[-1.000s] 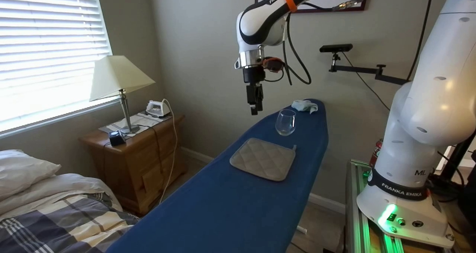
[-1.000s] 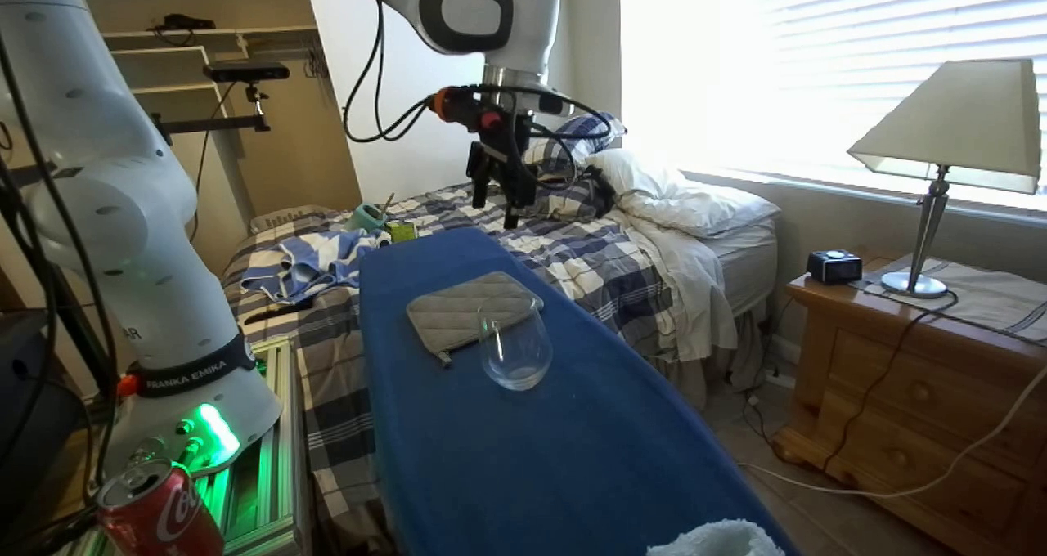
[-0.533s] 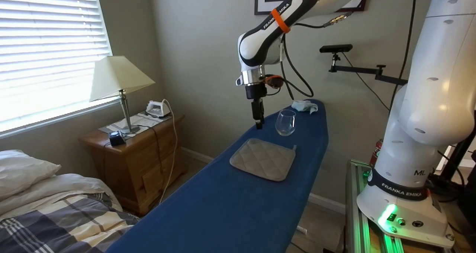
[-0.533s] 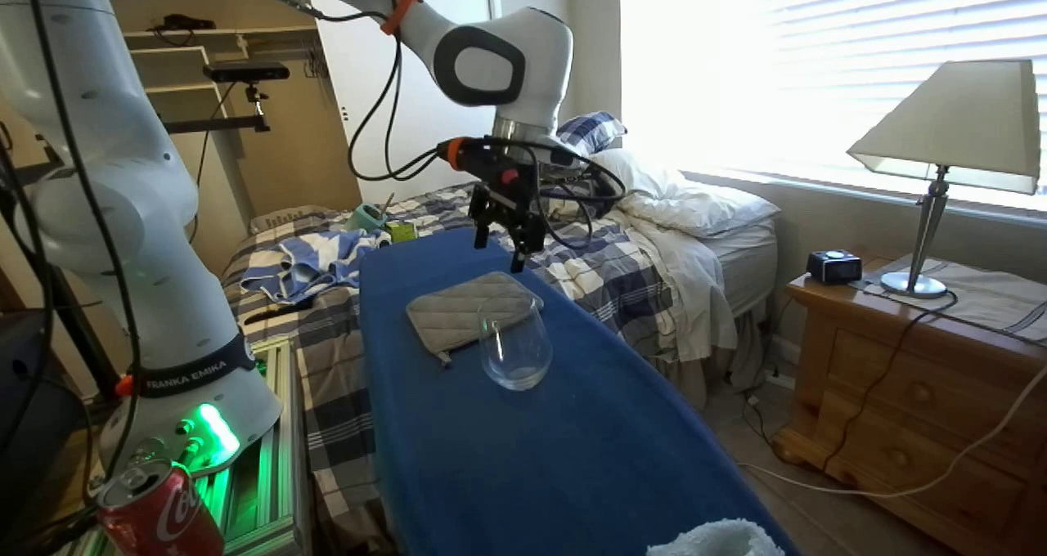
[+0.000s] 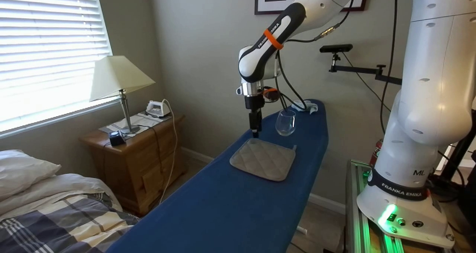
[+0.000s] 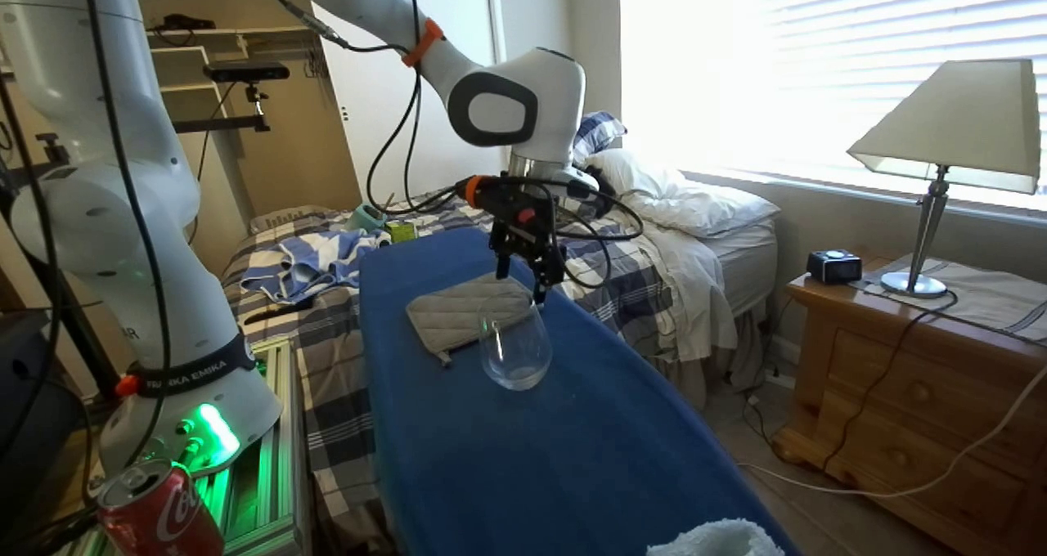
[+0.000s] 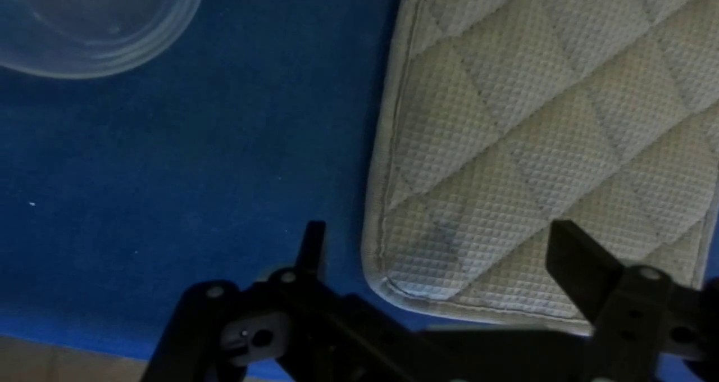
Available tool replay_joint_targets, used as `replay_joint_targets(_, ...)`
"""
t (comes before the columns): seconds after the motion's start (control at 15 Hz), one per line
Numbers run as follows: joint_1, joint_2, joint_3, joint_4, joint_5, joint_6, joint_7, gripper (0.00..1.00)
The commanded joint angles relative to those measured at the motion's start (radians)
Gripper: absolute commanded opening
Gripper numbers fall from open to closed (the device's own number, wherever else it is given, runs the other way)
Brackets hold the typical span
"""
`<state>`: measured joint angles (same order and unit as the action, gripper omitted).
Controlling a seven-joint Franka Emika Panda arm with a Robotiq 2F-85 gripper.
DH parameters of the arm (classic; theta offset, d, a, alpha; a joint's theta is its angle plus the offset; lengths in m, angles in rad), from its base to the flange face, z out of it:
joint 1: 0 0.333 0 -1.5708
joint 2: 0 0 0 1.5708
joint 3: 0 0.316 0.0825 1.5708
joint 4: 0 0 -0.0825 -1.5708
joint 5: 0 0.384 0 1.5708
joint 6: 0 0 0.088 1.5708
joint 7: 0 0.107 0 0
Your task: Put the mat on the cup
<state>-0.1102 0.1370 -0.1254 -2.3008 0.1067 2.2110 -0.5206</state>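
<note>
The mat (image 5: 262, 160) is a grey-beige quilted square lying flat on the blue ironing board; it also shows in an exterior view (image 6: 458, 317) and the wrist view (image 7: 539, 146). The clear cup (image 5: 285, 123) stands upright beside the mat, apart from it; its base shows at the top left of the wrist view (image 7: 129, 56). My gripper (image 7: 435, 227) is open and empty at a rounded corner of the mat. In the wrist view its left finger (image 7: 312, 247) is over blue board beside the mat, its right finger (image 7: 581, 264) over the mat. The exact fingertip height cannot be told.
The ironing board (image 5: 208, 212) narrows toward the wall. A white cloth (image 5: 309, 106) lies at its narrow end, beyond the cup. A nightstand (image 5: 148, 160) with a lamp and a bed (image 6: 622, 294) stand alongside. A soda can (image 6: 159, 511) stands by the robot base.
My gripper has come down and moved toward the mat's corner, staying open. The mat and the cup have not moved.
</note>
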Motion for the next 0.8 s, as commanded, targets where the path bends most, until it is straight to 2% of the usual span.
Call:
replay_joint_targets(0.0,-0.02,0.042,0.02,0.016,-0.002,0.063,-0.018,1.0)
replay_joint_targets(0.67,-0.023,0.121,0.077,0.047,0.001,0.107,-0.052,0.98)
replay_joint_targets(0.73,-0.024,0.126,0.081,0.05,0.003,0.102,-0.052,0.74)
